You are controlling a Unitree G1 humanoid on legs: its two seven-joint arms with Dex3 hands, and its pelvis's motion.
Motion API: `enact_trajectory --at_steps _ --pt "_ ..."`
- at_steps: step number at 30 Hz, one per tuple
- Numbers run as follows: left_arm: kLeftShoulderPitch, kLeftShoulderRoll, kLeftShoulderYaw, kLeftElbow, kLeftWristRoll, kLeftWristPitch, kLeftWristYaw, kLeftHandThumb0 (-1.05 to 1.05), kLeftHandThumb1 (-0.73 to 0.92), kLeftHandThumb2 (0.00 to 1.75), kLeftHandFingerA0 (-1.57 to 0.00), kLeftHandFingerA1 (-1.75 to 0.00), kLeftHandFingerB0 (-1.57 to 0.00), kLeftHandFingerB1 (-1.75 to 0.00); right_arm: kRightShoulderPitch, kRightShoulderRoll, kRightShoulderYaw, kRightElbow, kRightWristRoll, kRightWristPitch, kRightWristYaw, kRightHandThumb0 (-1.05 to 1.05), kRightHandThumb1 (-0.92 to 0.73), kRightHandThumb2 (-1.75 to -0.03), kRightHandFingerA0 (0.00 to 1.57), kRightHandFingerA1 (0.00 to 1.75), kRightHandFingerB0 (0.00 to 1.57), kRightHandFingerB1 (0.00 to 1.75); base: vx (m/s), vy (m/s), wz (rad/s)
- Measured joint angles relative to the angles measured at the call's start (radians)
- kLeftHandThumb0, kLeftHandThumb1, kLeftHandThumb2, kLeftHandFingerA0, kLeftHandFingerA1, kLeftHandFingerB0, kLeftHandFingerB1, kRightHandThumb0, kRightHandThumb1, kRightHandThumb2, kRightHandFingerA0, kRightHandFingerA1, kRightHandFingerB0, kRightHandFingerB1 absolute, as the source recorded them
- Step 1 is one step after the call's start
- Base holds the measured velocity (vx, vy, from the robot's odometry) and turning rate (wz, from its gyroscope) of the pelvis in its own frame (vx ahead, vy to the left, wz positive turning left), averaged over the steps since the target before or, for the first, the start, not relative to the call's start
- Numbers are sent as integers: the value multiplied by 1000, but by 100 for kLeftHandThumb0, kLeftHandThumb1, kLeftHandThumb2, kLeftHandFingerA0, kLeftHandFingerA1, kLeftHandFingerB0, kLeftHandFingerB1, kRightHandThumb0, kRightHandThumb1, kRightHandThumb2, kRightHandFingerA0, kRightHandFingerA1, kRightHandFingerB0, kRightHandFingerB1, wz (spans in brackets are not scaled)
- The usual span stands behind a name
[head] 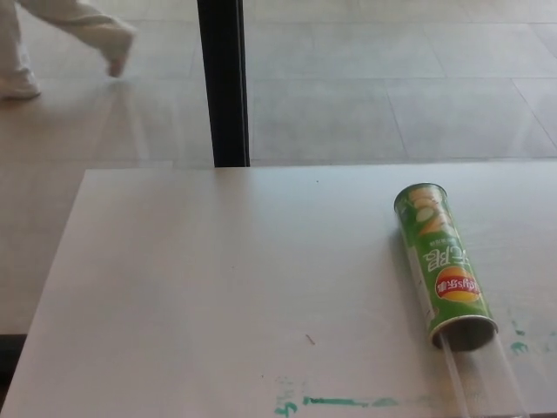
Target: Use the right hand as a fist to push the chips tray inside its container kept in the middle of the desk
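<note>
Clear plastic chips tray [487,379] is barely made out, sticking from the open near end of the green cylindrical chips can [442,266] and cut off by the bottom edge. Can is laid flat on the pale bench [218,287], right side, long axis running near-to-far. No robot hand is seen, so grip state can't be told.

**Around the desk: floor, post, marks and a passer-by**

A pale, smooth-topped desk [218,279] carries smeared green paint marks [348,402] near its front edge. Behind it rises a black upright post [223,83], standing on a glossy floor of large grey tiles [392,87]. At top left, a person's legs in light trousers [61,22] stride across the floor.
</note>
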Motion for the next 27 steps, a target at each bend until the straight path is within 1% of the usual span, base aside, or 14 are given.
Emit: enact_trajectory --at_steps 1,7,8,10,11,12,13,15,20,21,22,23,24,27 --pt "0 0 0 0 0 0 0 -19 57 132 -46 -84 -31 -74 18 0 17 -34 0 0 7 -64 -83 -65 75 60 46 41 0 0 0" --pt "1 1 3 2 -3 0 -1 -42 34 148 -43 -94 -21 -77 136 -26 113 -232 -3 -7 69 -61 -82 -64 78 60 50 40 0 0 0" --pt "1 1 5 3 -5 0 -1 -32 23 171 -42 -103 -25 -84 161 -37 127 -270 -5 -10 86 -61 -82 -64 77 61 49 41 0 0 0" --pt "3 3 4 4 -6 0 -1 -45 32 142 -37 -87 -18 -72 201 -64 138 -325 -8 -17 117 -60 -80 -64 76 63 50 42 0 0 0" --pt "4 4 3 5 -6 0 -2 -17 56 132 -48 -85 -31 -74 216 -76 140 -344 -10 -21 129 -57 -80 -64 78 63 52 42 0 0 0" --pt "6 6 4 5 -7 0 -2 -30 23 174 -39 -103 -25 -86 231 -89 142 -362 -13 -26 143 -56 -81 -63 77 64 52 42 0 0 0" --pt "8 9 5 5 -10 0 -4 -42 29 149 -42 -94 -20 -77 247 -104 141 -380 -16 -33 160 -57 -80 -64 77 65 52 42 0 0 0" --pt "10 16 7 5 -16 0 -4 -30 23 175 -43 -106 -27 -88 273 -129 135 -408 -20 -40 188 -57 -81 -64 78 65 53 41 0 0 0" --pt "12 22 4 5 -23 -1 -5 -32 24 172 -40 -102 -22 -83 316 -162 88 -465 -35 -64 241 -61 -80 -64 76 62 53 40 0 0 0" --pt "12 22 5 5 -25 -1 -5 -40 34 146 -42 -91 -18 -74 326 -168 75 -477 -39 -68 249 -60 -80 -64 77 62 52 41 0 0 0" --pt "12 22 5 6 -27 -1 -5 -16 58 133 -49 -85 -33 -75 334 -172 63 -490 -42 -72 258 -58 -80 -64 78 62 53 42 0 0 0" --pt "11 22 5 7 -29 0 -6 -16 58 133 -49 -85 -33 -75 342 -174 51 -501 -44 -78 268 -58 -80 -64 78 62 53 42 0 0 0" --pt "12 22 5 6 -31 0 -7 -30 25 173 -42 -104 -23 -84 346 -176 42 -507 -44 -83 276 -58 -81 -64 80 62 54 43 0 0 0" --pt "12 22 6 4 -34 0 -8 -43 32 151 -45 -97 -23 -79 347 -178 32 -516 -44 -91 298 -59 -82 -64 81 66 58 46 0 0 0"
